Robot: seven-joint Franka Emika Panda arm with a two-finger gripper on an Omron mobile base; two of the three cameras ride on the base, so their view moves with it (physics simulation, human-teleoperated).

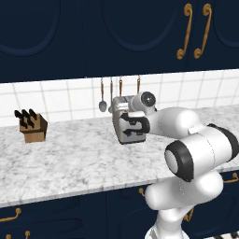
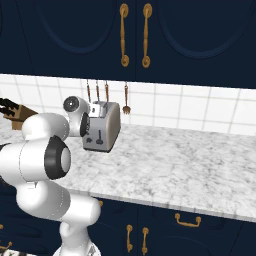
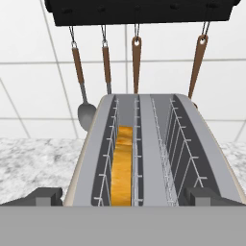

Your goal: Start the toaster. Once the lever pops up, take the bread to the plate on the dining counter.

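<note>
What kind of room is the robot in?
It looks like a kitchen: a toaster with bread in it sits on a marble counter, and a knife block stands by the tiled wall.

Even, flat rendered light fills all three views, with no visible source. The white tiles (image 1: 56, 95) at 12 o'clock are bright and without glare; the navy cabinets (image 1: 93, 32) above them are dark, but their panel outlines and gold handles show clearly. The marbled counter (image 1: 70, 158) is evenly lit, with only a faint shadow under the knife block (image 1: 31, 127) at 9 o'clock. The arm's white shells carry soft shading. Edges look slightly jagged and coarse; no blur, no bending at the borders.
</note>
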